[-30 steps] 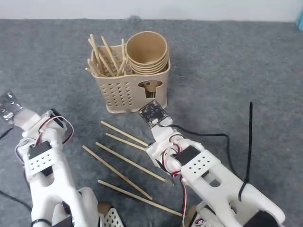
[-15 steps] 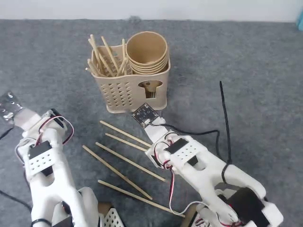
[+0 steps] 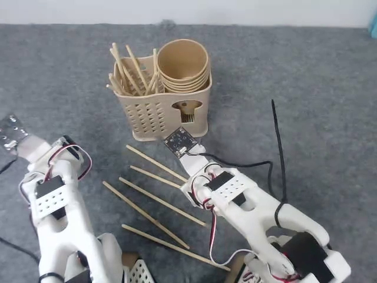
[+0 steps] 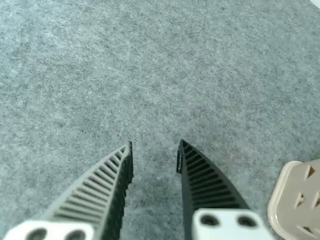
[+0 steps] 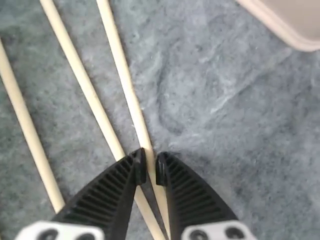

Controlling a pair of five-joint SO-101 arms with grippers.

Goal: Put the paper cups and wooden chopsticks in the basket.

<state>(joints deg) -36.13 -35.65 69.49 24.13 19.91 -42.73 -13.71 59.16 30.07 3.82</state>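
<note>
My right tool (image 5: pixel 148 167) is drawn almost closed. Its tips are just over a pale, slender wooden chopstick (image 5: pixel 122 75) that lies flat on the grey felt-like worktop (image 3: pixel 306 88), just in front of the beige perforated plastic basket (image 3: pixel 162 112). Four more loose chopsticks (image 3: pixel 159 199) lie near it on the worktop, roughly parallel. Inside the basket, a nested stack of tan paper cups (image 3: pixel 184 62) fills one compartment. A bundle of upright chopsticks (image 3: pixel 131 73) leans in the other. My left tool (image 4: pixel 154 155) hangs over the worktop well to the side, tips moderately apart, holding nothing.
</note>
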